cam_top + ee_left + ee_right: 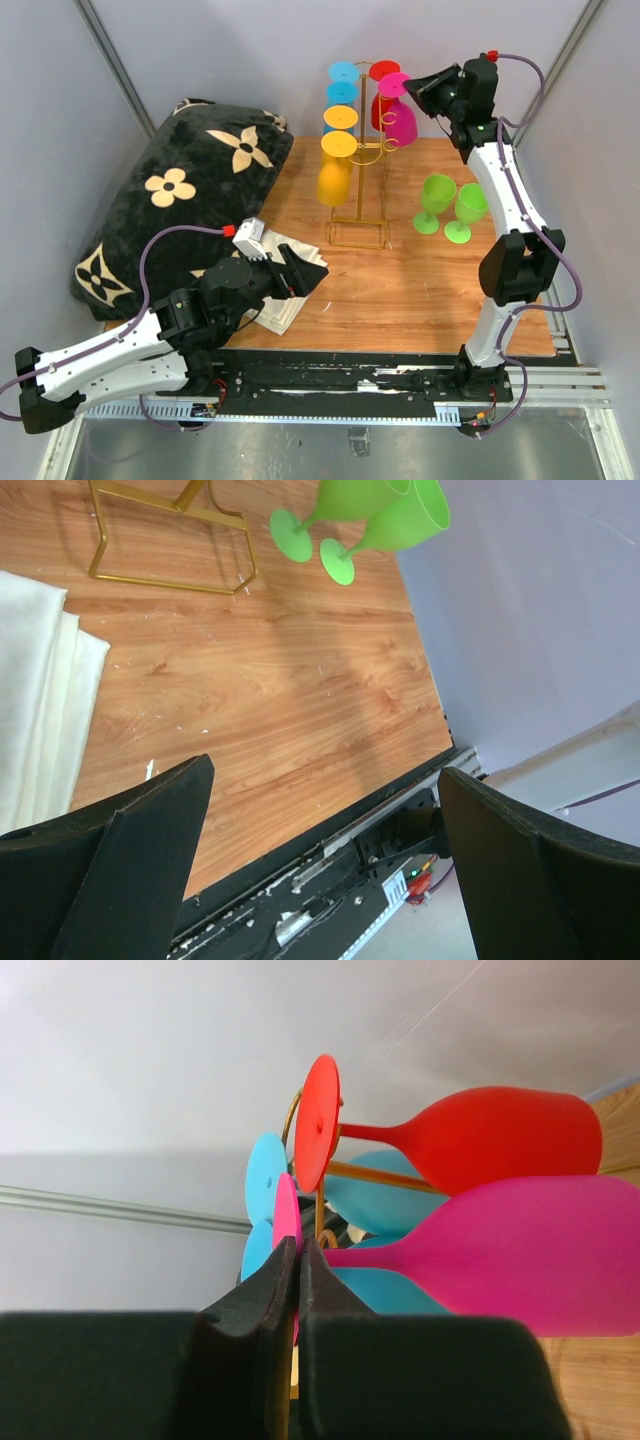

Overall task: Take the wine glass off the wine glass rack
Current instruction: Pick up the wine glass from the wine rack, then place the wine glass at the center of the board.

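The wooden table (pixel 400 290) is carrying the wine glass rack (pixel 356 245) at its far middle. Two green glasses (pixel 436 200) are standing right of it, a folded white cloth (pixel 283 312) is lying near-left, and a black pillow (pixel 180 200) is overlapping the left edge.

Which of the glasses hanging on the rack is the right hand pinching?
The pink wine glass: the right hand is shut on its round foot. The red glass beside it hangs untouched.
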You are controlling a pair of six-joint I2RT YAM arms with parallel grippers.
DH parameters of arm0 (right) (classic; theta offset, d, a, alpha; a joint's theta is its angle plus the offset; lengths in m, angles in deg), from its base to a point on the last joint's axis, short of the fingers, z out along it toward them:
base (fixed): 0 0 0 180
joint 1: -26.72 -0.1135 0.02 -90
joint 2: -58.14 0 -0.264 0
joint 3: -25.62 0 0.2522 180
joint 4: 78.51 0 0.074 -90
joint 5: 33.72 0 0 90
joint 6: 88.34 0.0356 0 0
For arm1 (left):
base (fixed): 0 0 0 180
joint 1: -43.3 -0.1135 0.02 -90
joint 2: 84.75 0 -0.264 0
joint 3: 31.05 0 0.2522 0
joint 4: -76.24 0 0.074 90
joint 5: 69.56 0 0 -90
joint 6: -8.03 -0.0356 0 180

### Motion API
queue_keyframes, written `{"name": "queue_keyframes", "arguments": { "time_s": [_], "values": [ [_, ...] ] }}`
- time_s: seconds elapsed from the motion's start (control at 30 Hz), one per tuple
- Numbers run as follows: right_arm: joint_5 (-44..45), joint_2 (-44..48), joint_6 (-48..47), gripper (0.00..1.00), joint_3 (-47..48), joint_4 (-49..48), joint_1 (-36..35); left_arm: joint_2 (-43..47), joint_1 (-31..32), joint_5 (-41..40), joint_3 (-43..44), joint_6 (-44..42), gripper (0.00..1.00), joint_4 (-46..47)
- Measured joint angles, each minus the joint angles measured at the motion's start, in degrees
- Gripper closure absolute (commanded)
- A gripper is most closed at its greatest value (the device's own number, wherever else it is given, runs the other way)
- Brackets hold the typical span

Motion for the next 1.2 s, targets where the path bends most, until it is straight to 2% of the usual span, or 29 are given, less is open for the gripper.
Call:
{"name": "queue_keyframes", "arguments": {
  "time_s": [0.7, 0.83, 0.97, 1.07, 1.2],
  "values": [
    [6.97, 7.02, -10.27, 0.99, -0.79, 0.83, 0.02, 0.52, 0.00, -0.02, 0.00, 0.13, 0.00, -0.52],
    [10.05, 14.40, -18.67, 0.99, -3.93, 1.86, 0.00, 0.59, 0.00, 0.00, 0.00, 0.44, 0.00, -0.52],
    [14.05, 26.93, -29.79, 0.97, -10.43, 2.51, 0.02, 0.55, 0.00, 0.11, -0.02, 0.85, 0.00, -0.44],
    [13.94, 36.24, -36.76, 0.99, -15.98, 3.23, 0.09, 0.11, 0.00, 0.35, -0.04, 1.16, 0.00, 0.20],
    [10.21, 47.47, -38.80, 0.99, -27.32, 6.45, 0.11, -0.68, 0.00, 1.01, -0.48, 1.66, 0.00, 1.09]
  ]
}}
